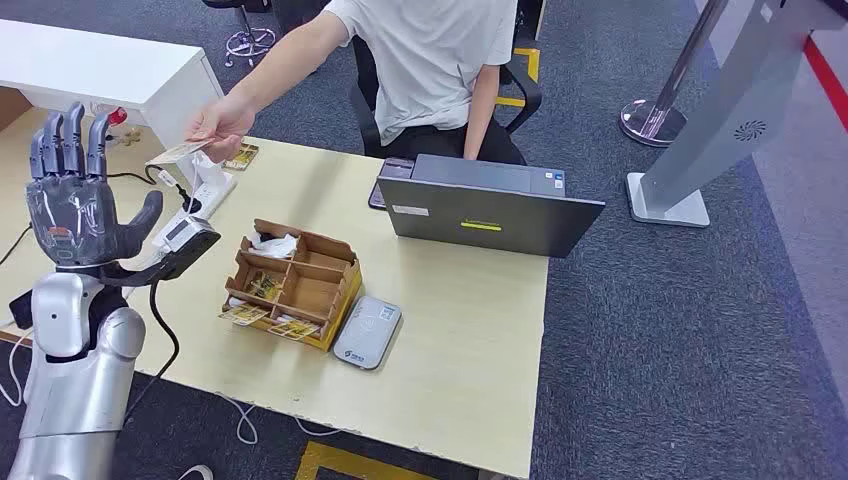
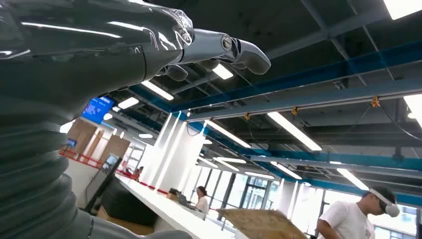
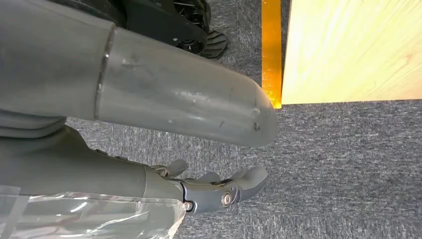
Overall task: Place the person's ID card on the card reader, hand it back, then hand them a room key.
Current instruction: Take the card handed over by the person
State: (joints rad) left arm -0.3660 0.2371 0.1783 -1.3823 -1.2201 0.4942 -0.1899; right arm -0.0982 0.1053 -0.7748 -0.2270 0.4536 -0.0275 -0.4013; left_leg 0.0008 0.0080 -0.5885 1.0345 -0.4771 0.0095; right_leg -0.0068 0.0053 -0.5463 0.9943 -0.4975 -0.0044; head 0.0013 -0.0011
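Nearby, person's ID card (image 1: pixel 181 151) beyond raised left hand (image 1: pixel 75 205).

We see our left hand (image 1: pixel 75 195) raised palm-forward with fingers spread, holding nothing. Beyond it and to its right, a person's hand (image 1: pixel 222 122) holds out the ID card (image 1: pixel 182 151) above the table (image 1: pixel 470 340). Further right of our hand sit a cardboard organizer (image 1: pixel 295 283) and the card reader (image 1: pixel 367 331).

Laptop (image 1: pixel 487 205) lid: a white sticker and a yellow strip are seen; no lettering can be read.
Card reader (image 1: pixel 367 331): marking illegible.
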